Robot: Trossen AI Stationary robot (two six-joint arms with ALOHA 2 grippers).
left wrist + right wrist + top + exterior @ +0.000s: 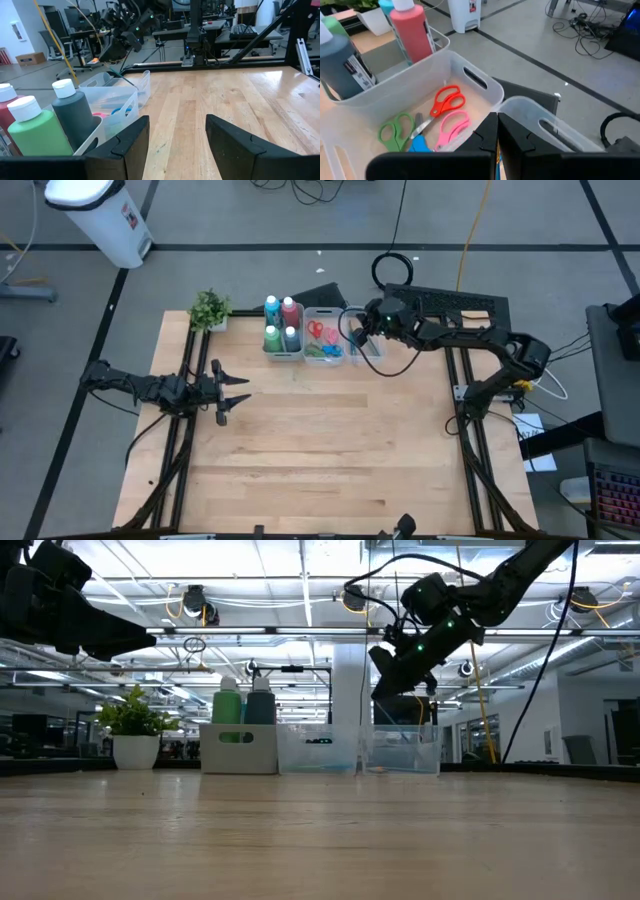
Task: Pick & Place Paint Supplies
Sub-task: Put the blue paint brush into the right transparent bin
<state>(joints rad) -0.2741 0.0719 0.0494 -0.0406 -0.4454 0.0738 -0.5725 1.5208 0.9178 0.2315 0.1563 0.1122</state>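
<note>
Bearing unreadable label: dark grey bottle (337, 60)

Clear plastic bins (485, 90); glossy wooden table (330, 440)

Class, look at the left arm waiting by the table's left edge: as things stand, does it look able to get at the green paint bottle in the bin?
Probably yes. The left gripper is open, bare table lies between it and the green paint bottle, and the right gripper hovers over another bin.
</note>
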